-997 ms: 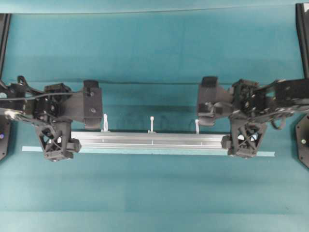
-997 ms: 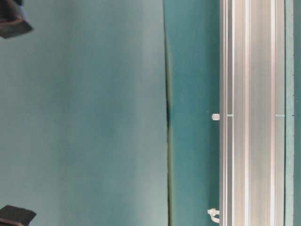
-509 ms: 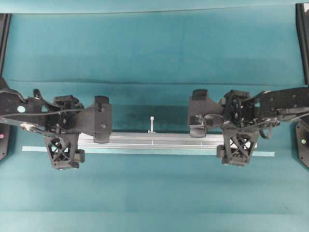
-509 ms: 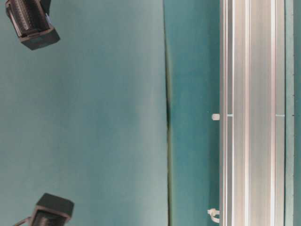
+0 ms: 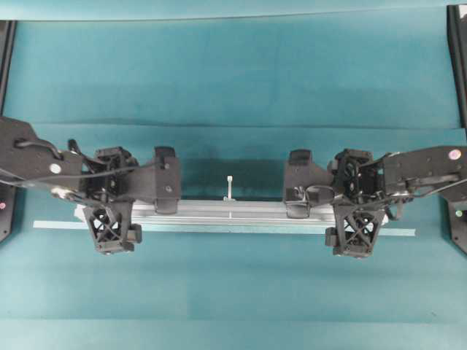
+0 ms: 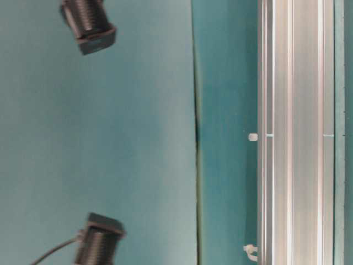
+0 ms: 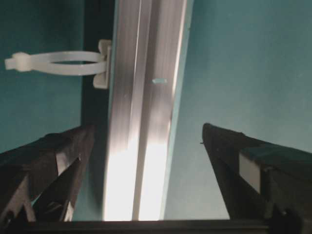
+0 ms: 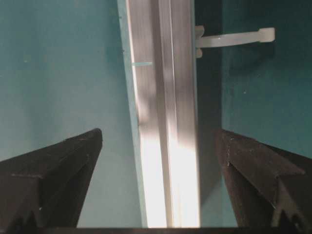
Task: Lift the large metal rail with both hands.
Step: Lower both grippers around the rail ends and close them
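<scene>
1. At the far left of the overhead view, the left arm (image 5: 29, 157) is reaching in from the edge across the teal table (image 5: 233, 73).
2. The left gripper (image 5: 139, 211) is hanging over the left end of the large metal rail (image 5: 233, 212), with its jaws standing wide apart and grasping nothing.
3. In the left wrist view, one finger (image 7: 53, 161) is sitting on one side of the rail (image 7: 141, 122) and the other finger on the opposite side, both clear of the metal.
4. A white tab (image 7: 53, 63) is sticking out from the rail's edge in that same view, looped like a cable tie.
5. The rail is lying flat on the table, running left to right across the middle of the overhead view, with the grippers straddling it near each end.
6. A thin pale strip (image 5: 55, 224) is lying along the rail's near edge, poking out past both ends.
7. A white tab (image 5: 229, 187) is standing upright at the rail's far edge, midway between the two grippers.
8. The right gripper (image 5: 325, 219) is hovering over the rail's right end, its jaws also spread wide and holding nothing.
9. In the right wrist view, the fingers (image 8: 58, 170) are flanking the rail (image 8: 165, 122) without touching it, and another white tab (image 8: 234, 38) is jutting sideways.
10. The right arm (image 5: 430, 164) is extending off toward the right edge.
</scene>
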You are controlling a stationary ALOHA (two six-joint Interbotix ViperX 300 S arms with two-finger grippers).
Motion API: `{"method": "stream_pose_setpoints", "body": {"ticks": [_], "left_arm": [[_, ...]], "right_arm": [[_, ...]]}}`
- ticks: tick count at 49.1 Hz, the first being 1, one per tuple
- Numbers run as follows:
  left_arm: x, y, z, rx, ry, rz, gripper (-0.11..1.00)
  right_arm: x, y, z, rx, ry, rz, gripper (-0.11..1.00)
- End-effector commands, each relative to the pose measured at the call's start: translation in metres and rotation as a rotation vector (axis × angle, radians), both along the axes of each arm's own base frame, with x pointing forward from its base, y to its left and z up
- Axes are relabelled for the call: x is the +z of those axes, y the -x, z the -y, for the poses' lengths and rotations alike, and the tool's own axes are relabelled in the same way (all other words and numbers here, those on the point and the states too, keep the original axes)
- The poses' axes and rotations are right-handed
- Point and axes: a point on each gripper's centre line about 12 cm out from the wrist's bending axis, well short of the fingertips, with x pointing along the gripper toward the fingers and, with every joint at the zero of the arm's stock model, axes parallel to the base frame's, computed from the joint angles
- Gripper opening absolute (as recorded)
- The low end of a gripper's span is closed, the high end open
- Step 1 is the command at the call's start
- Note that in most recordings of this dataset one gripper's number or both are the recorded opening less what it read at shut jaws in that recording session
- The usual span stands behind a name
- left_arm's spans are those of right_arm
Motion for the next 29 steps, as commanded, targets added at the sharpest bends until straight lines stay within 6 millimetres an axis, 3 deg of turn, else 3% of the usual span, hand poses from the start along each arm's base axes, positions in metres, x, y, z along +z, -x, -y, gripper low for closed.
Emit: {"method": "stream_pose_setpoints", "body": {"ticks": [1, 9, 29], "left_arm": [[-0.007, 0.0, 0.0, -0.002, 0.0, 0.003, 0.99], [-0.019, 0.001, -0.001, 0.001, 0.0, 0.003, 0.99], [-0.019, -0.007, -0.001, 0.0, 0.001, 0.044, 0.99]], "right_arm": [[-0.011, -0.001, -0.001, 0.001, 0.002, -0.006, 0.95], [-0.024, -0.001, 0.0, 0.0, 0.003, -0.003, 0.95], [-0.032, -0.003, 0.0, 0.001, 0.006, 0.002, 0.95]]}}
